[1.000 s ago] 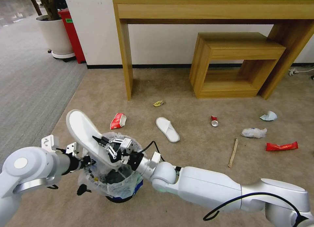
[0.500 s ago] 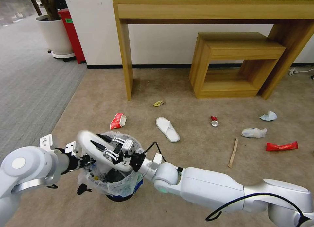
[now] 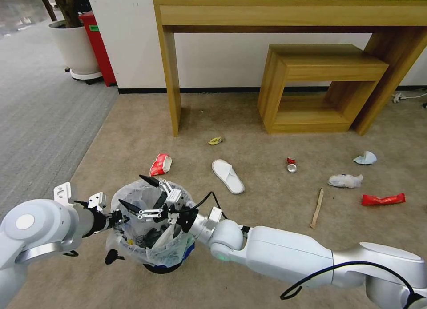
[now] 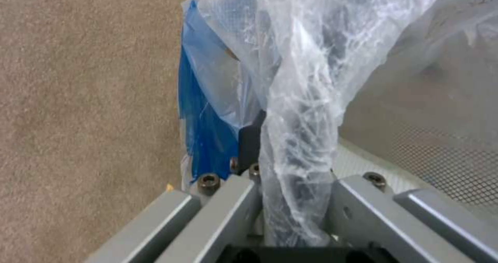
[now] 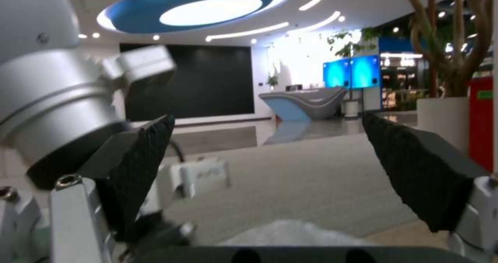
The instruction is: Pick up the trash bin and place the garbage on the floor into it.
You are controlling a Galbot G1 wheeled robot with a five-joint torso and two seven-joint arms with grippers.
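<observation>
Black-fingered right hand [image 3: 137, 193] spread wide over trash bin [image 3: 149, 231], left hand [image 3: 116, 219] clamping its rim

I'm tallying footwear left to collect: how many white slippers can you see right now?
2: one slipper lies on the carpet ahead; another slipper sits inside the trash bin, partly hidden under the open right pincer.

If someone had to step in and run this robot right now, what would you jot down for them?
Left gripper: shut on the rim of the trash bin, pinching its plastic liner.
Right gripper: open, hanging over the bin mouth, holding nothing.
Done: one white slipper now lies inside the bin, released in the last second.
Left on the floor: second white slipper, red-white carton, yellow scrap, red can, wooden stick, crushed bottle, red wrapper, pale crumpled piece.
</observation>
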